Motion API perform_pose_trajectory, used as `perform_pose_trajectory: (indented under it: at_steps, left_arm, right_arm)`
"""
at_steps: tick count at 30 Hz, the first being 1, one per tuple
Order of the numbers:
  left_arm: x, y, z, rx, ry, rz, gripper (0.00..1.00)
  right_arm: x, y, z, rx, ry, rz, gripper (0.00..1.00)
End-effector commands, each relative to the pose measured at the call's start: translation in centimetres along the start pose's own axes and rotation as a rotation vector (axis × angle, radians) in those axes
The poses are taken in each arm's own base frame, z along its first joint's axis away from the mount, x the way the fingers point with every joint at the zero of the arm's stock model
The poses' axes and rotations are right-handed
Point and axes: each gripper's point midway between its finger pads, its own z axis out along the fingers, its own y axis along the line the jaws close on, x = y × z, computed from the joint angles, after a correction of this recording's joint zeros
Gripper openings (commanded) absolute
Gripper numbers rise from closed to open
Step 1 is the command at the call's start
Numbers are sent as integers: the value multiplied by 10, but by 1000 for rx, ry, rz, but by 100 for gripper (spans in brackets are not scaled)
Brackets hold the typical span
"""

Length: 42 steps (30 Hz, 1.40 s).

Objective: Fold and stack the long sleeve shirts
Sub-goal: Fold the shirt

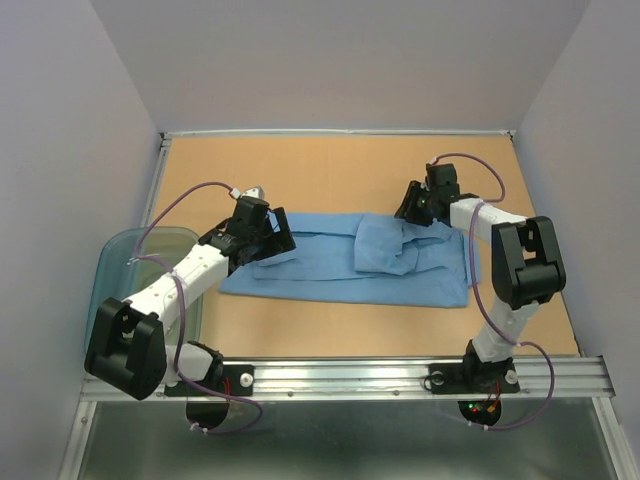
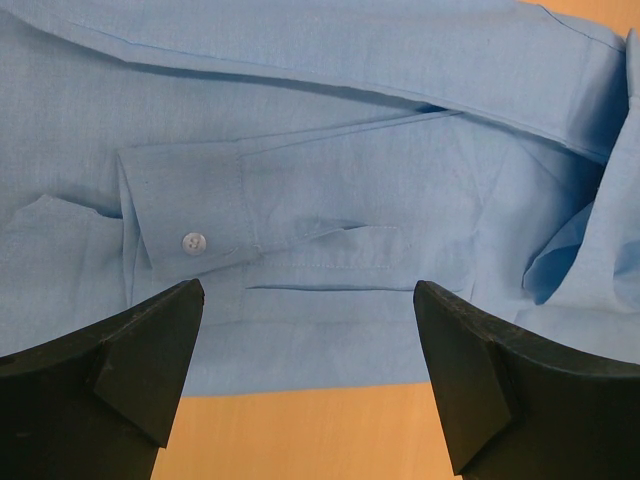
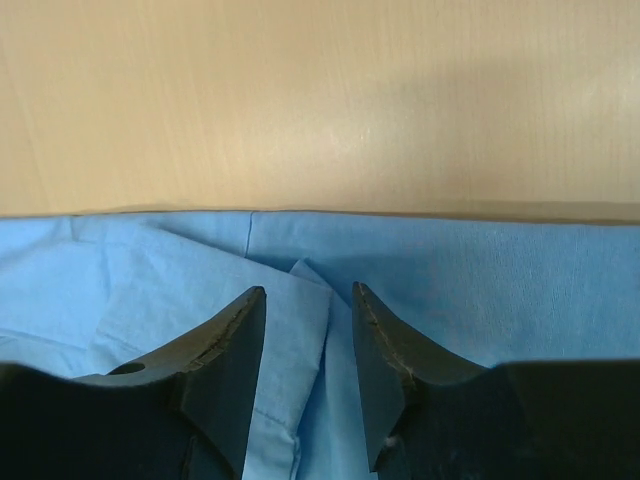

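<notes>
Left gripper [image 2: 308, 292] wide apart; right gripper [image 3: 308, 292] narrowly apart astride a fold of the shirt [image 1: 330, 275]. The thin cloth may slip free.

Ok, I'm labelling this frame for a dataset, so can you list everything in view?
shirt: one, light blue, spread across the middle of the table, a sleeve folded across it.
cuff button: one, white, on the sleeve cuff under the left gripper.
tub: one, clear bluish plastic, at the table's left edge, partly under the left arm.
table: one, light wood colour, beneath the shirt.
rail: one, silver metal, along the near edge.
left gripper: one, black fingers, open wide above the shirt's left end.
right gripper: one, black fingers, narrow but apart, at a fold near the shirt's far edge.
</notes>
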Motion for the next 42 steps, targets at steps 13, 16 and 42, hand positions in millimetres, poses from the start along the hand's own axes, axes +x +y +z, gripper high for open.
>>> perform_pose_trajectory:
  at_steps: [13,16,42]
  left_arm:
    - [3,1,-1,-4,-4,6,98]
    - [2,0,-1,-2,-5,3,98]
    - [3,-2,-1,7,-2,2,98]
  right_arm:
    - [-6,26,8,-169,6,-76,38]
    - [-9,38,3,-226,6,-103,35]
    - [-22,73,-23,-404,-20,-233,38]
